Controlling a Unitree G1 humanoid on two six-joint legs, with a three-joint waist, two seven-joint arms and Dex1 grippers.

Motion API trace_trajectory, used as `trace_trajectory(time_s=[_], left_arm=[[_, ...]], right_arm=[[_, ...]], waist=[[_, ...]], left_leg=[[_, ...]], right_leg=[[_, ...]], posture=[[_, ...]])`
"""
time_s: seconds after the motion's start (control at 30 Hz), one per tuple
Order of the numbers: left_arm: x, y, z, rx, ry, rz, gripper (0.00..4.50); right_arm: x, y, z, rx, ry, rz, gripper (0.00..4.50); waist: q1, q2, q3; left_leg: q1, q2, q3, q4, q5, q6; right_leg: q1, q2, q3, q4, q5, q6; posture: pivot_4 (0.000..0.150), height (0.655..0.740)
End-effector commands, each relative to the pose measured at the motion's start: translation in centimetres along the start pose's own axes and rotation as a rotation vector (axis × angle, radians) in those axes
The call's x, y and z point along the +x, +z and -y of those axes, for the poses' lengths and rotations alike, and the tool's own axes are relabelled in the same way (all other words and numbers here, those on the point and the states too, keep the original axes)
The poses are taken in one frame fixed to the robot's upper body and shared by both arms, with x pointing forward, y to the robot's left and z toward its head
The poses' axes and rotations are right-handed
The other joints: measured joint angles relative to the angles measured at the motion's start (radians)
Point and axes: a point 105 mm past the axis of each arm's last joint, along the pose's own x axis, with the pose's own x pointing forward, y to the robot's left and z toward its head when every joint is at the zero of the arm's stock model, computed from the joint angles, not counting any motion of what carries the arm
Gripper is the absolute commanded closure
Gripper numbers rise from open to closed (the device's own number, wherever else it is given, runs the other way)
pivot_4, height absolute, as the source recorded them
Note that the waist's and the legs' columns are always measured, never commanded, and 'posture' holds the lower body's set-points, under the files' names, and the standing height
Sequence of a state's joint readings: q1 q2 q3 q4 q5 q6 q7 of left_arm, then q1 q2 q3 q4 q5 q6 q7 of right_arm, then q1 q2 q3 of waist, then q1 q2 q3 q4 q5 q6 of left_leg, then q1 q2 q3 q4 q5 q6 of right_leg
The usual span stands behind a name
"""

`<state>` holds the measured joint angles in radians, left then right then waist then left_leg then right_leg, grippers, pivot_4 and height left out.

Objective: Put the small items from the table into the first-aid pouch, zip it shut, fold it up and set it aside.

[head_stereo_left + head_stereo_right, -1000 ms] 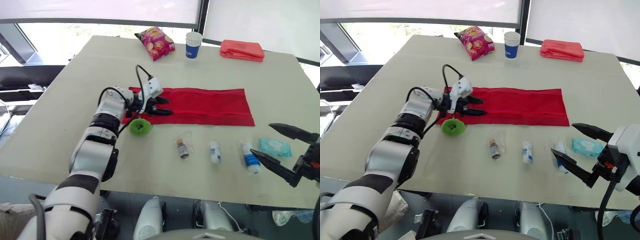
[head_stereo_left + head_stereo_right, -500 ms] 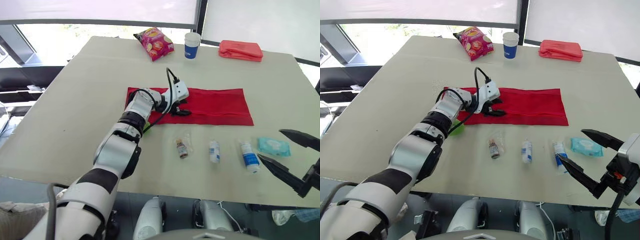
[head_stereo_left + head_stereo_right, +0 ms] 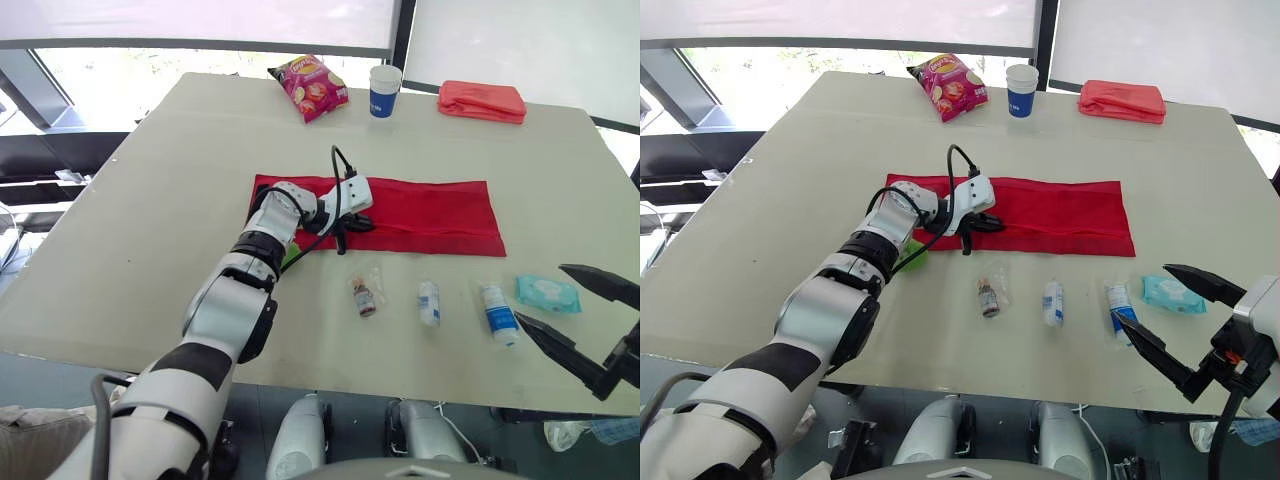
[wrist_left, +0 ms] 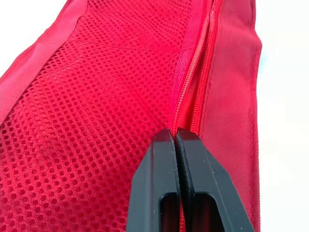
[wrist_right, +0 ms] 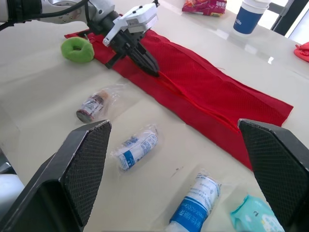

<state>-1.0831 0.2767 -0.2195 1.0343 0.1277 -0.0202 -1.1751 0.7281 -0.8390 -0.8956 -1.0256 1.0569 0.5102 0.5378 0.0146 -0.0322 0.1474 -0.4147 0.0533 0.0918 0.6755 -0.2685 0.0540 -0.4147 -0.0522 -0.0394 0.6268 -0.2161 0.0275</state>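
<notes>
Left hand (image 4: pixel 175 133) pinches the red pouch (image 3: pixel 430 212) zipper (image 4: pixel 189 82) (right hand (image 3: pixel 540 293) gapes wide).

No legible text anywhere. Print on the far snack bag (image 3: pixel 311 86), on the cup (image 3: pixel 386 90) beside it and on the near tubes (image 3: pixel 497 312), all too small to read.

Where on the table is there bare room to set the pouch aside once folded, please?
The widest bare patch is the table on its left side, bordered by the pouch and the chip bag. A smaller one lies far right, between the pouch and the red cloth. The near strip is crowded: bottle, two rolls, wipes.
</notes>
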Motion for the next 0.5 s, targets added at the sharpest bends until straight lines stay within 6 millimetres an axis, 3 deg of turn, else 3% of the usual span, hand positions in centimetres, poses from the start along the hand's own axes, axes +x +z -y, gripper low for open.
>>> trace_trajectory(time_s=[0.03, 0.27, 0.4, 0.5], left_arm=[[-1.2, 1.5, 0.6, 0.002, -0.039, 0.09, 4.44], [0.0, 3.1, 2.2, -0.026, -0.04, 0.178, 4.44], [-0.8, 1.8, 2.4, -0.013, -0.015, 0.102, 4.44], [-1.4, 0.4, 1.6, 0.091, 0.083, 0.034, 3.16]], right_arm=[[0.4, 0.3, -0.4, -0.029, 0.018, 0.013, 0.0], [1.7, -0.3, -0.5, -0.011, 0.076, 0.008, 0.0], [2.1, -0.4, -0.7, -0.014, 0.11, 0.007, 0.0], [2.3, -0.3, -0.7, -0.015, 0.116, 0.01, 0.0]], waist=[[-0.001, 0.0, 0.0], [0.008, 0.0, 0.0], [0.002, 0.001, 0.0], [-0.003, 0.001, -0.001]], left_leg=[[0.0, 0.0, 0.0, 0.0, 0.0, 0.0], [-0.001, 0.0, -0.004, 0.004, 0.0, 0.0], [-0.002, -0.001, -0.005, 0.008, 0.0, 0.001], [0.0, 0.0, -0.004, 0.008, 0.0, 0.001]], right_leg=[[0.0, 0.0, 0.0, 0.0, 0.0, 0.0], [0.003, 0.001, 0.0, 0.001, 0.0, 0.0], [0.004, 0.002, 0.002, 0.001, 0.0, 0.0], [0.004, 0.004, 0.003, 0.002, 0.0, 0.0]], posture=[[0.15, 0.74], [0.15, 0.74], [0.15, 0.74], [0.15, 0.74]])
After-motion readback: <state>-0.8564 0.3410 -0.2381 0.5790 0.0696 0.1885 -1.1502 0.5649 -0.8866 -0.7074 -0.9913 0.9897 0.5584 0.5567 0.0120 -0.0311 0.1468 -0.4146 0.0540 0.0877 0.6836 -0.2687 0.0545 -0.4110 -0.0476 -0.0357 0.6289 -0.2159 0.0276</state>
